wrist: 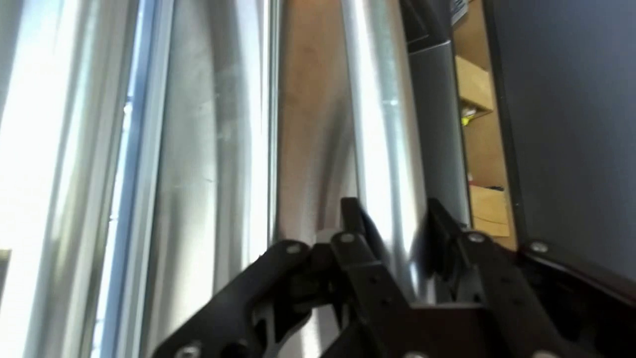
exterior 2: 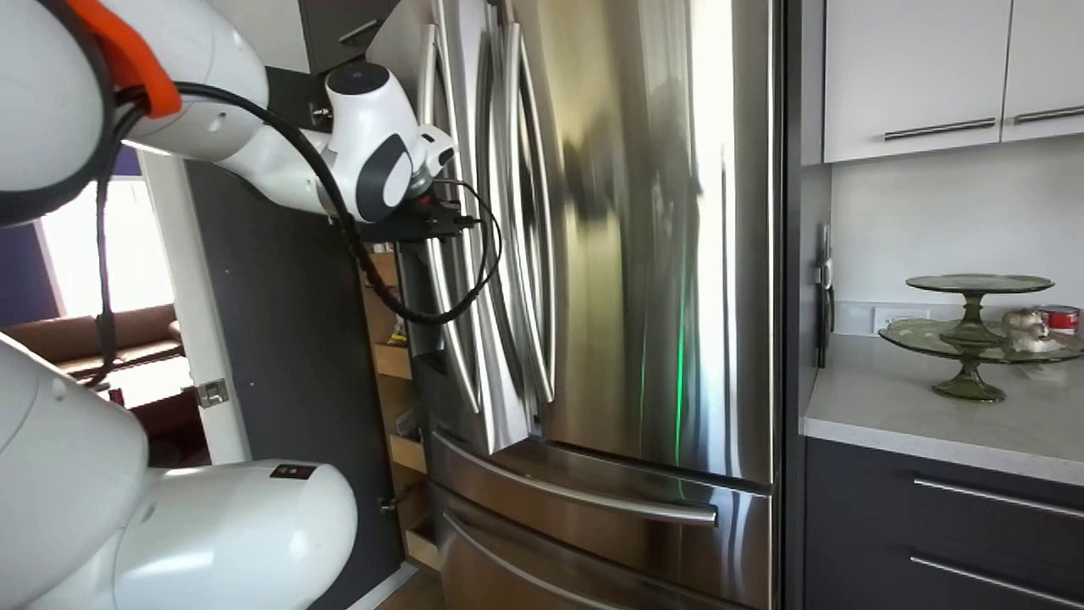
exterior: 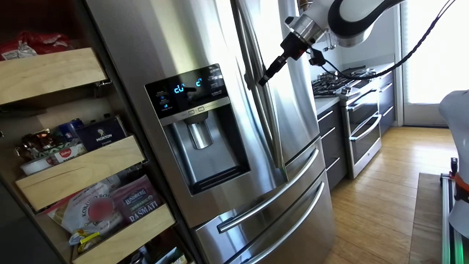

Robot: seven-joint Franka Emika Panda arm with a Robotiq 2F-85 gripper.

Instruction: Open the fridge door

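Fridge door (exterior: 183, 44) is the left one of the two tall upper doors and stands slightly ajar, its free edge (exterior 2: 502, 398) nearer than the plain door (exterior 2: 635, 271) to its right. My claw (wrist: 392, 206) has the long upright handle (wrist: 383, 124) gripped, with my fingers (wrist: 353, 219) on either side of it; in the wrist view the handle fills the space between them, though shadow hides the line of contact. My arm (exterior 2: 364, 127) reaches in from the near side, and a dark cable (exterior 2: 345, 219) hangs from it in a loop. On the door's face, left of the handle, is the dispenser (exterior: 216, 143), with blue marks lit on its display (exterior: 188, 90). Below both doors are two drawers (exterior 2: 660, 540), one above the other. Farther left, in an exterior view, I see wooden shelves (exterior: 82, 174) stacked up: a red bag (exterior: 44, 42) on the top one, a MORTON box (exterior: 102, 134) on the one beneath, and a LUNDBERG bag (exterior: 133, 196) beside a pale bag (exterior: 80, 211) on the third. To the right of the door, farther off, is a stove (exterior: 362, 119). Also on the right, in an exterior view, a counter (exterior 2: 915, 432) carries two green cake stands (exterior 2: 910, 339), one set on top of the other
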